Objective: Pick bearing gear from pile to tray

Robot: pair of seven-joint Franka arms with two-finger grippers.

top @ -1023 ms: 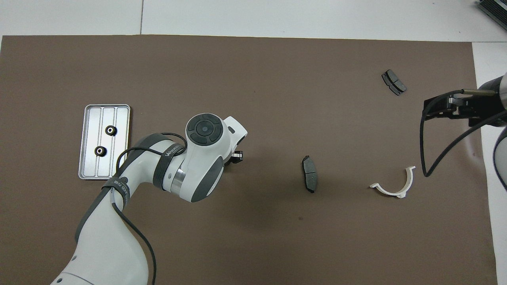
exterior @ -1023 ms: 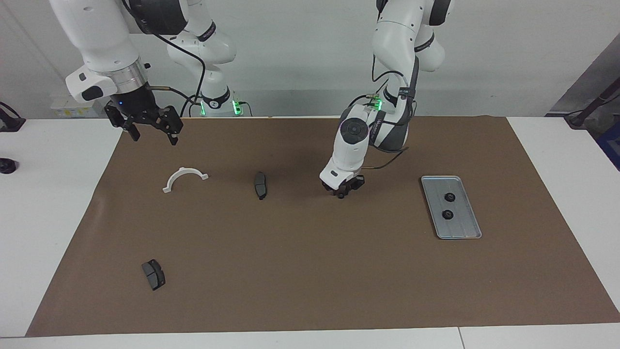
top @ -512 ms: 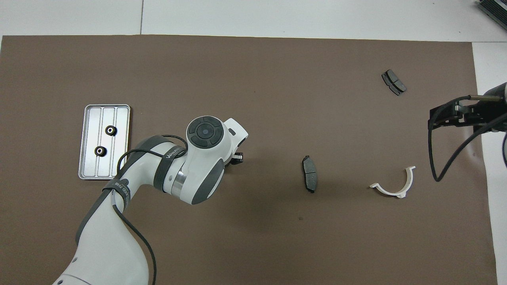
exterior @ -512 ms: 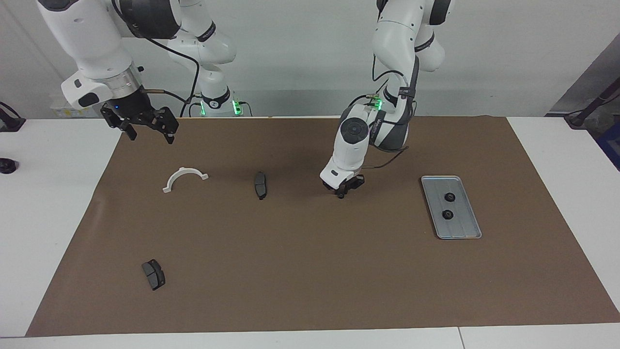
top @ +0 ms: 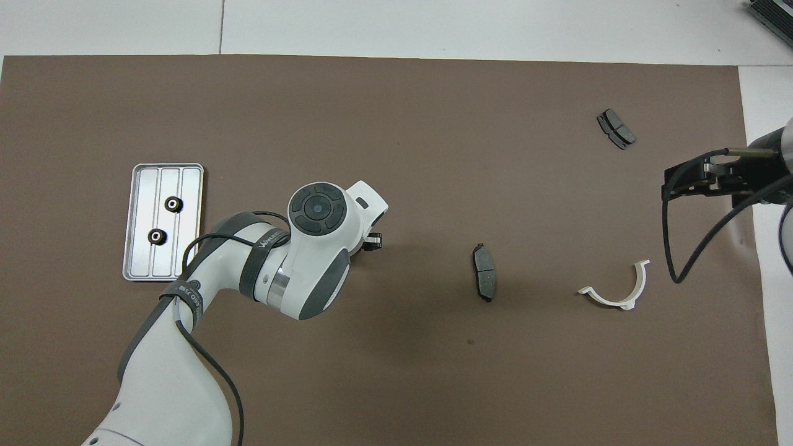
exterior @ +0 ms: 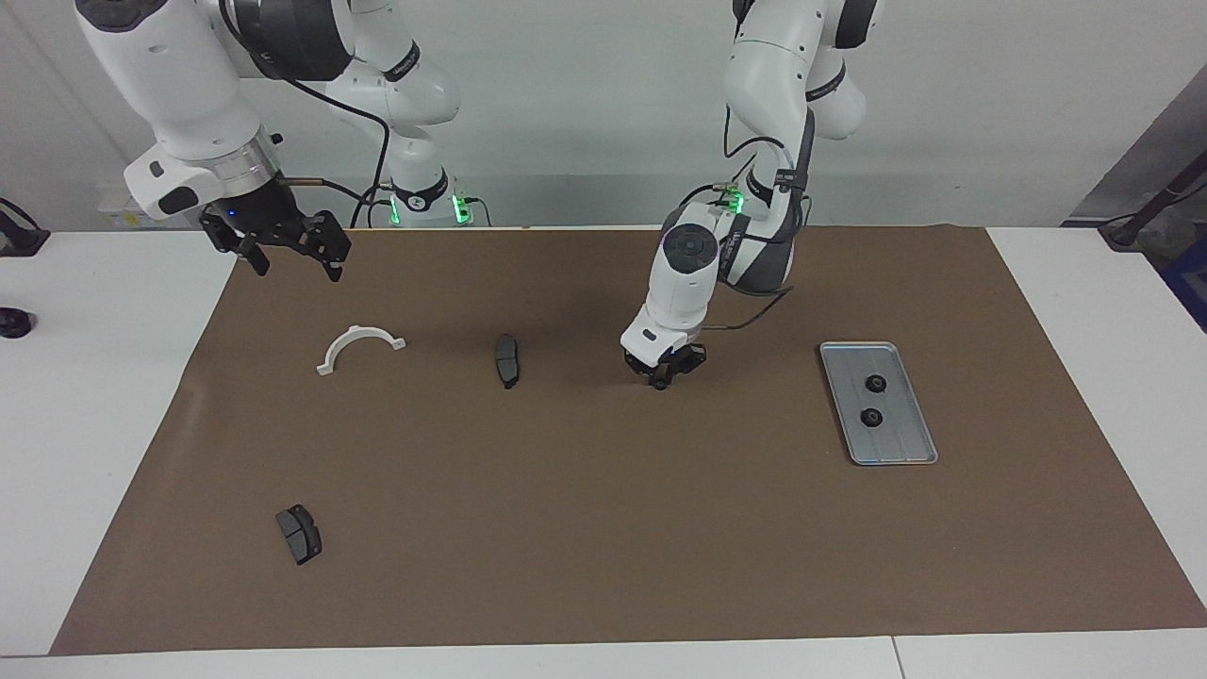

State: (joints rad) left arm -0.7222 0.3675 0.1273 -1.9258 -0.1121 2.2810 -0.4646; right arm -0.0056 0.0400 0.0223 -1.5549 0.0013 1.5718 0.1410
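Note:
My left gripper (exterior: 663,377) is low over the middle of the brown mat, with a tiny black gear (exterior: 662,385) at its fingertips. In the overhead view only the fingertips (top: 372,241) show past the wrist. The silver tray (exterior: 901,436) lies toward the left arm's end and holds two black gears (exterior: 876,383) (exterior: 873,417). It also shows in the overhead view (top: 189,223). My right gripper (exterior: 294,259) is open and empty, up in the air over the mat's edge at the right arm's end, and shows in the overhead view (top: 672,179).
A white half-ring (exterior: 358,331) and a dark brake pad (exterior: 506,359) lie on the mat between the grippers. A second brake pad (exterior: 299,534) lies farther from the robots, toward the right arm's end. The white table (exterior: 94,424) surrounds the mat.
My left gripper has shifted slightly away from the robots with the gear at its tips. My right gripper has drifted a little and come back.

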